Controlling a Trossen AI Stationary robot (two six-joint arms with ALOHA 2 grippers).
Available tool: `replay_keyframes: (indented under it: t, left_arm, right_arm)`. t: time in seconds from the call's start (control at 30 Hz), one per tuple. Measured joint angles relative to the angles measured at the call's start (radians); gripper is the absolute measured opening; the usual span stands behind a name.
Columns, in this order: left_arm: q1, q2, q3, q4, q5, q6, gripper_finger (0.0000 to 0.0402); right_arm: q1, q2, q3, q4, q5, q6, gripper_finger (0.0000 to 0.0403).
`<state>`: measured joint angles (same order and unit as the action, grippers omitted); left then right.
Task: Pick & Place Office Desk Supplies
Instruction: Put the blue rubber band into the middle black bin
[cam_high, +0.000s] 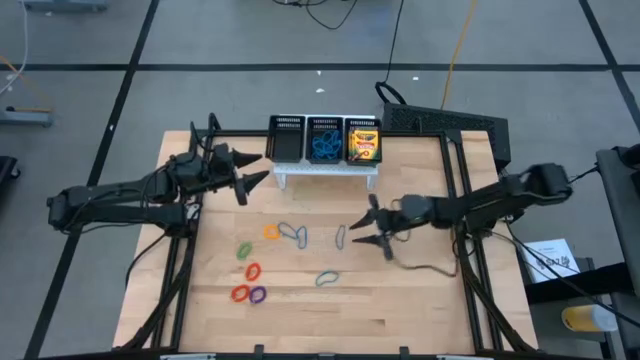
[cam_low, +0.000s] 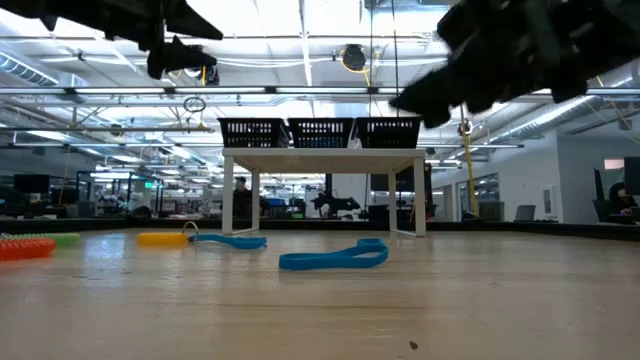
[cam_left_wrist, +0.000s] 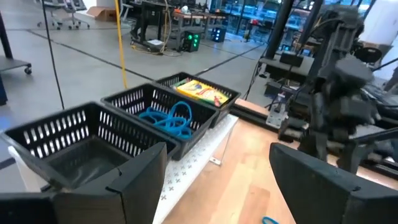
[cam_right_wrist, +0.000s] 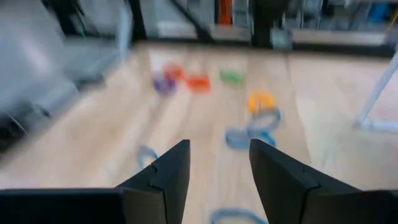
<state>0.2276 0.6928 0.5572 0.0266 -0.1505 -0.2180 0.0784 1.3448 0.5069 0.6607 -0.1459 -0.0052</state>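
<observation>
Wooden counter (cam_high: 400, 310), seen from above. At its far edge, on a low white stand (cam_high: 327, 171), a black mesh organiser (cam_high: 325, 139) of three compartments: the left compartment holds nothing visible; the middle one holds a tangle of blue loops (cam_high: 323, 146); the right one holds yellow-and-green crayon boxes (cam_high: 363, 144), exact count not readable. Loose on the counter, in front of the stand: an orange loop (cam_high: 271, 232) touching or just beside two blue oval loops (cam_high: 294, 235); another blue loop (cam_high: 340, 236) just right of those; a further blue loop (cam_high: 327, 278) nearer the front edge. To the left of these, a green loop (cam_high: 244, 249), an orange-red loop (cam_high: 252, 270), a red loop (cam_high: 240, 293) and a purple loop (cam_high: 258, 294), the last two side by side. Left gripper (cam_high: 252, 168): raised, left of the organiser, fingers spread wide, holding nothing. Right gripper (cam_high: 365, 228): above the counter, just right of the blue loop beside it, fingers (cam_right_wrist: 166, 177) parted with a clear gap, nothing between them; its wrist view looks along the counter toward the coloured loops.
</observation>
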Motion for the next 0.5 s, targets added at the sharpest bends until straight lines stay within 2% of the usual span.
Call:
replay_keyframes:
  t: [0.2, 0.27, 0.5]
  left_arm:
    - [0.000, 0.006, -0.023, 0.002, -0.008, -0.035, 0.0294]
    - [0.000, 0.009, -0.024, -0.003, -0.007, -0.048, 0.0294]
    - [-0.001, 0.017, -0.025, -0.001, -0.006, -0.055, 0.0294]
  right_arm:
    - [-0.014, 0.210, 0.168, -0.249, 0.096, -0.145, 0.0182]
    - [-0.030, 0.267, 0.200, -0.254, 0.126, -0.172, 0.0189]
    - [-0.082, 0.396, 0.241, -0.254, 0.117, -0.214, 0.0184]
